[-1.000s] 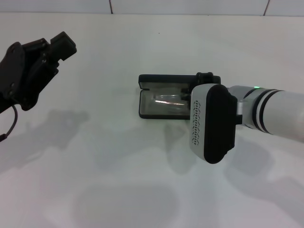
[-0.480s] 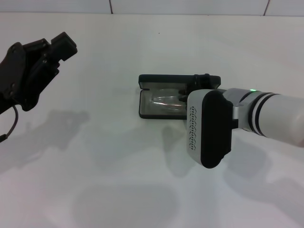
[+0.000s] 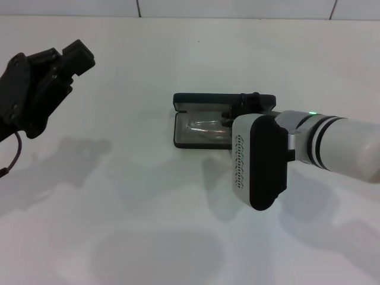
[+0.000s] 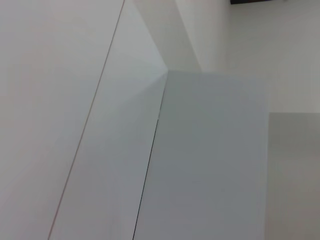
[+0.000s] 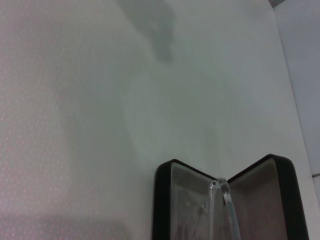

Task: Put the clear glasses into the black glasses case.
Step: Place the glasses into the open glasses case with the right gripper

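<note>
The black glasses case (image 3: 199, 140) lies open in the middle of the white table, grey inside, its lid (image 3: 202, 98) standing up behind it. The clear glasses (image 3: 206, 125) rest low inside the case, and in the right wrist view the clear glasses (image 5: 226, 204) cross the fold of the black glasses case (image 5: 165, 200). My right gripper (image 3: 240, 110) reaches over the case's right end, shut on the glasses; the white wrist hides most of its fingers. My left gripper (image 3: 65, 56) hangs closed and empty at the far left, well away from the case.
The white table (image 3: 148, 208) spreads around the case. A wall seam (image 3: 138, 8) runs along the table's far edge. The left wrist view shows only pale wall panels (image 4: 200, 165).
My right arm has moved a little to the left over the case, and the glasses have shifted left with it. The left arm has not moved.
</note>
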